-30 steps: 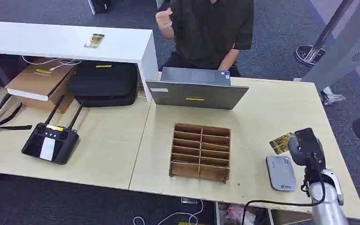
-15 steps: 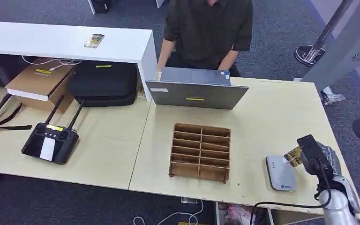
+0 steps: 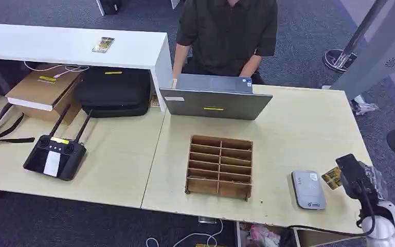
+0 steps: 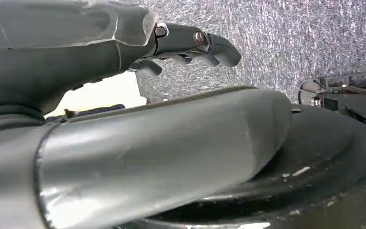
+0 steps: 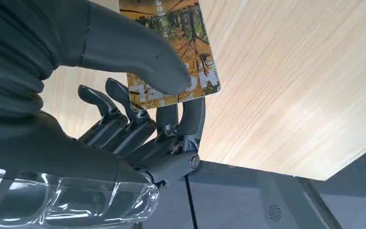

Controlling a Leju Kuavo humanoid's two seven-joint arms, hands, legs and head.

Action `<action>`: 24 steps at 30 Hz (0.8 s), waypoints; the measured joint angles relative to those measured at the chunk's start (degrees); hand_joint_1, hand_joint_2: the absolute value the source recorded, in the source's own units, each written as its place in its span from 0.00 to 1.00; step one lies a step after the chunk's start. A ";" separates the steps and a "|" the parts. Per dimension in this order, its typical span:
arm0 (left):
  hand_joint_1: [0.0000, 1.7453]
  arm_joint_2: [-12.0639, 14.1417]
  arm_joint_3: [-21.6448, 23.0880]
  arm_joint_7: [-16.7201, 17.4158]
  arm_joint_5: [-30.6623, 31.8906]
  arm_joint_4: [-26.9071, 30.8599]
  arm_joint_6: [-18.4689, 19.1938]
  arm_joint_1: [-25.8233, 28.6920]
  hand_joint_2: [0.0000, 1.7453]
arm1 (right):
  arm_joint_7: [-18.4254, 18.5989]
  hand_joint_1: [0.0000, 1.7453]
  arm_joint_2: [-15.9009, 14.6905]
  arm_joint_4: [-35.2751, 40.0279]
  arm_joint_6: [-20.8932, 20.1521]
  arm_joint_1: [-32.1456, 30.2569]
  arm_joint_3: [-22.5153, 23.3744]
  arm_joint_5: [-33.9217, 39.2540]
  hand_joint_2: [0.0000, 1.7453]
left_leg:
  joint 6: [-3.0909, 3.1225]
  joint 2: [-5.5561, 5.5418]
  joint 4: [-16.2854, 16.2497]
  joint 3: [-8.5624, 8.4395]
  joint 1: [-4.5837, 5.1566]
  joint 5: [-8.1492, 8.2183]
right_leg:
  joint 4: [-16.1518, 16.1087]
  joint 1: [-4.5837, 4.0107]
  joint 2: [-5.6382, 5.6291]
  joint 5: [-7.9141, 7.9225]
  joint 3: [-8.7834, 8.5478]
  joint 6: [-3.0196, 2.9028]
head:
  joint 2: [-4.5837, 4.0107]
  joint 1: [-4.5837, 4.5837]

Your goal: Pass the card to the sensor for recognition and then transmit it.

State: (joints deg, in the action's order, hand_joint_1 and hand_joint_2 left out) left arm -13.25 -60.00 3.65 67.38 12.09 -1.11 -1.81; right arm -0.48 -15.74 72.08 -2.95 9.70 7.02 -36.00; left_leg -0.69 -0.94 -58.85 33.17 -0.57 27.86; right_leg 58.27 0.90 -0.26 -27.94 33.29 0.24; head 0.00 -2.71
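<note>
My right hand (image 3: 354, 176) hovers over the table's near right corner and pinches a yellow-brown picture card (image 3: 331, 178) between thumb and fingers. In the right wrist view the thumb presses on the card (image 5: 181, 52) with the fingers (image 5: 171, 124) under it, above the light wood. The card's edge lies just right of the grey sensor box (image 3: 308, 189), which lies flat on the table, and does not overlap it. My left hand (image 4: 190, 45) hangs over grey carpet with its fingers open and nothing in them.
A wooden slotted card rack (image 3: 219, 167) stands mid-table. Behind it is a grey laptop (image 3: 215, 99) with a person (image 3: 229, 33) seated at it. A black remote controller (image 3: 54, 154) lies on the left table. The table edge (image 3: 375, 180) runs close beside my right hand.
My right hand has carried the card toward me and to the right, from beyond the sensor to its right side. The person lowered a raised hand to the laptop.
</note>
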 joint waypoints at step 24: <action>0.00 0.31 0.79 0.15 1.49 0.00 0.94 -0.41 0.00 | 0.77 1.00 2.86 -6.51 1.66 1.07 -4.57 -0.33 1.00 | 0.00 -0.01 0.00 0.00 0.00 0.00 | 0.00 0.00 0.00 0.00 -0.01 0.00 | 0.00 0.00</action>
State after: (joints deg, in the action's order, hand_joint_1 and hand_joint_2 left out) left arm -12.94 -59.21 3.80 68.87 12.09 -0.17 -2.22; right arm 0.28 -12.87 65.57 -1.29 10.77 2.45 -36.33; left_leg -0.69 -0.95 -58.84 33.17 -0.58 27.86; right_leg 58.27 0.90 -0.25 -27.94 33.28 0.24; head 0.00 -2.71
